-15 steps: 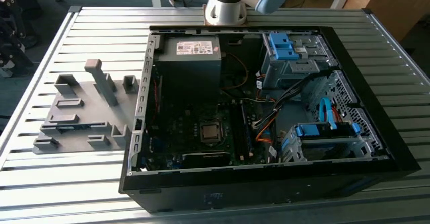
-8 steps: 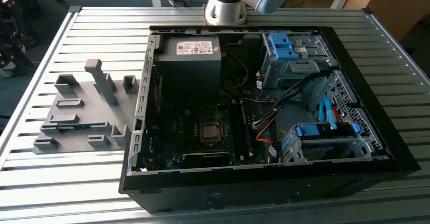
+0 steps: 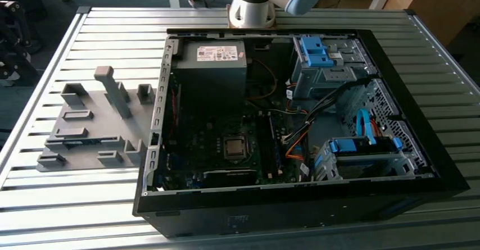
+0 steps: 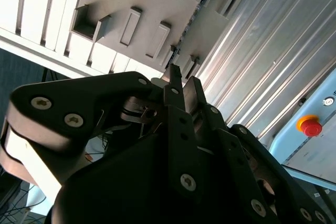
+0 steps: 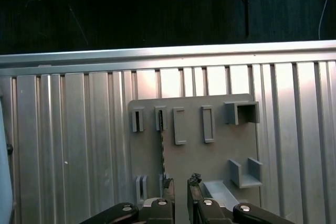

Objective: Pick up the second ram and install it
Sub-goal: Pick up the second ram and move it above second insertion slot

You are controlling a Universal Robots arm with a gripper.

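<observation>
The second ram (image 5: 162, 150) stands in the grey holder (image 5: 220, 161) well away from the pincer (image 5: 181, 182), which points down, narrow, holding nothing.

Ribbed metal table (image 3: 60, 205), dark floor (image 5: 131, 9) beyond, wooden panel (image 3: 444, 5) behind — bright glare on slats

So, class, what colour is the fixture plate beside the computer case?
The fixture plate is plain grey, clearest in the exterior view.
</observation>
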